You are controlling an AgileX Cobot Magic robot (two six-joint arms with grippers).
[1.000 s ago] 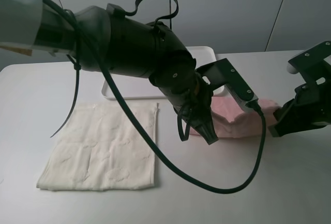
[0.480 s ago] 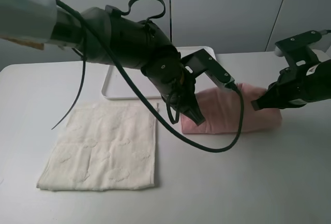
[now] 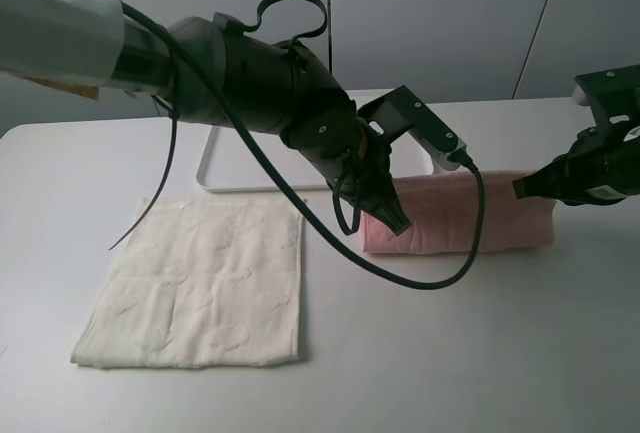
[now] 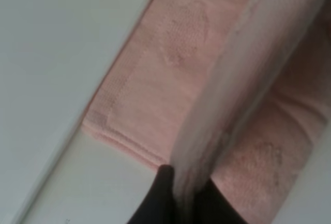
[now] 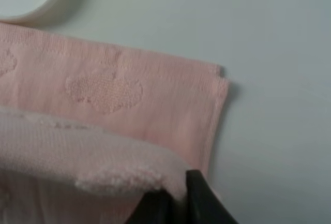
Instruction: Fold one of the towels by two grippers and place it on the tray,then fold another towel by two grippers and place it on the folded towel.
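The left claw (image 3: 398, 223) is closed tight on a raised fold at the left end of the pale pink terry cloth towel (image 3: 510, 223), and the right claw (image 3: 521, 189) is likewise pinched shut on the lifted edge at that towel's right end; both wrist views show black tips with pink cloth squeezed between them; the pink towel lies as a long doubled strip on the right half of the scene, just near of the flat white rectangular plastic tray (image 3: 222, 171) and not yet on it; the cream off-white terry cloth towel (image 3: 200, 288) lies flat and unfolded at the near left, well apart from both claws; the likeliest trouble, as I judge it, is that each claw has only a thin bite of soft cloth, so if one arm rises or travels faster than the other the strip could be stretched and slip out of a pinch, or the layers could sag open and spoil the fold; the loose black cable (image 3: 440, 283) looping from the left arm hangs across the pink towel and might drag or snag it on the way; a low carry could also catch the hanging cloth on the tray's rim; the surface (image 3: 560, 353) is plain, matt and white; behind it stand pale grey wall panels (image 3: 430, 13) divided by thin dark seams.
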